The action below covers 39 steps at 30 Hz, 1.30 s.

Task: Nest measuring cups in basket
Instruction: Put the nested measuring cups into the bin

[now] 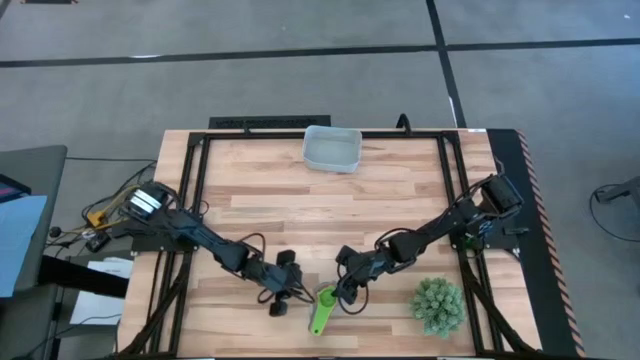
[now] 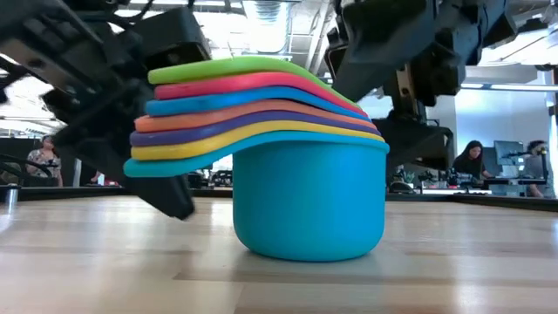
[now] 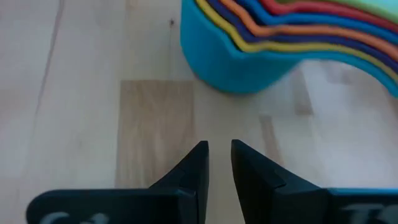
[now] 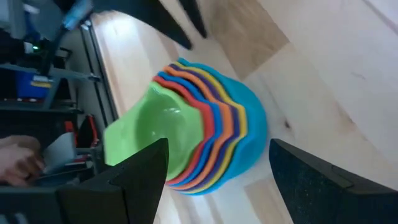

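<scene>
The measuring cups [image 2: 296,166] are stacked one inside another, teal at the bottom and green [image 4: 158,124] on top. The stack [image 1: 323,303] stands by the teal cup's base on the table near its front edge. The handles fan out toward the front. My right gripper [image 4: 217,174] is open, slanting down from the right, with one finger on each side of the stack. My left gripper [image 3: 219,149] is just left of the stack, pointing at it. Its fingers are a narrow gap apart with nothing between them. The basket [image 1: 332,148] sits at the far edge. My right gripper has the stack between its open fingers. One finger [image 4: 140,177] stands in front of the green cup's rim, and I cannot tell whether it touches. The other finger [image 4: 311,180] is clear of the teal cup.
A spiky green plant [image 1: 438,305] stands near the front right, close to my right arm. Bare wood lies between the stack and the basket. Black frame rails [image 1: 200,190] run along the table's sides. People sit in the room beyond the table.
</scene>
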{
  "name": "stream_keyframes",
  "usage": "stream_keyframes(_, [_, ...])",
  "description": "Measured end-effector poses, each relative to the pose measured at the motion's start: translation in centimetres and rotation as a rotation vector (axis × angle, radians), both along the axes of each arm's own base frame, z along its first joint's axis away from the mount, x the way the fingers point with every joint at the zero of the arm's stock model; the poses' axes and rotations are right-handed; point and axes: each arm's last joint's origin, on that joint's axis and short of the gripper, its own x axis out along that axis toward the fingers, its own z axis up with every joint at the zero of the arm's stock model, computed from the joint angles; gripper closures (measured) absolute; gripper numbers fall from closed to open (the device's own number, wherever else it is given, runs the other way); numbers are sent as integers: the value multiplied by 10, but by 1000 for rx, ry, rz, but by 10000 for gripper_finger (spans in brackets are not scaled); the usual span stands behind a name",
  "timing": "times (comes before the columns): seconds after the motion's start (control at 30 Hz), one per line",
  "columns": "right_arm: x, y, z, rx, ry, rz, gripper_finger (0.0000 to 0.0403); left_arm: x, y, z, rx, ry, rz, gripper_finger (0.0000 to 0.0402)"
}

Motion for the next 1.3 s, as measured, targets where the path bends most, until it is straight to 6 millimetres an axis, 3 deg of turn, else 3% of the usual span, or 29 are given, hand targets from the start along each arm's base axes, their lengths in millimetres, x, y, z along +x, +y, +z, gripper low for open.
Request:
stream_keyframes(0.37, [-3,1,-2,25,48,4,101,20,-5,10,15,-66,49,347])
stream_keyframes(1.03, [-1,-2,-2,-144,-45,159,101,31,8,13,10,-118,118,347])
stream_keyframes(1.3, [1,-7,-2,-130,-41,161,101,33,12,15,26,-138,112,347])
